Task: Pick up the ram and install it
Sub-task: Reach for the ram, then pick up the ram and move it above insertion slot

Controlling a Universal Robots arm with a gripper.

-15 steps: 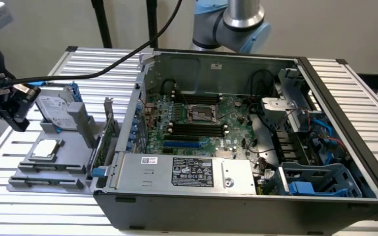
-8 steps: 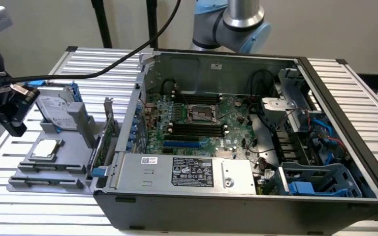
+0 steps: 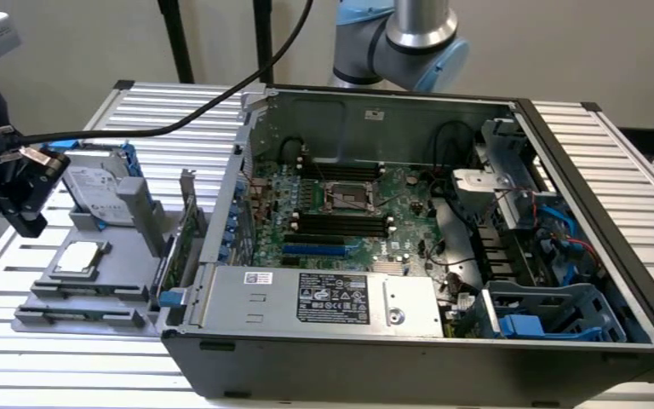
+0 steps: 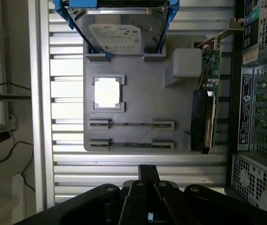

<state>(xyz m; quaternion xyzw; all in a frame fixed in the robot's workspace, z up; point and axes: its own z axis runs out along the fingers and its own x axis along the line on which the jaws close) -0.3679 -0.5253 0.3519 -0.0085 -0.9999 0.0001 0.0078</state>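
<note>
Two ram sticks (image 4: 132, 124) (image 4: 132, 143) stand on edge in the holders of the grey parts tray (image 4: 138, 103), so they show as thin lines. The tray (image 3: 100, 256) lies at the exterior view's left of the open computer case (image 3: 418, 341). My gripper (image 4: 148, 169) hovers above the slatted table just off the tray's edge nearest the ram sticks, fingers together and holding nothing. In the exterior view the gripper (image 3: 26, 223) hangs at the far left, above the tray's outer side. The black memory slots (image 3: 339, 223) lie on the motherboard inside the case.
On the tray are a hard drive (image 4: 124, 33) in a blue caddy, a silver processor (image 4: 107, 91) and a green expansion card (image 4: 208, 93) standing next to the case wall. The power supply (image 3: 327, 298) and blue drive bays (image 3: 543, 315) fill the case's near side. A cable (image 3: 191, 119) trails over the table.
</note>
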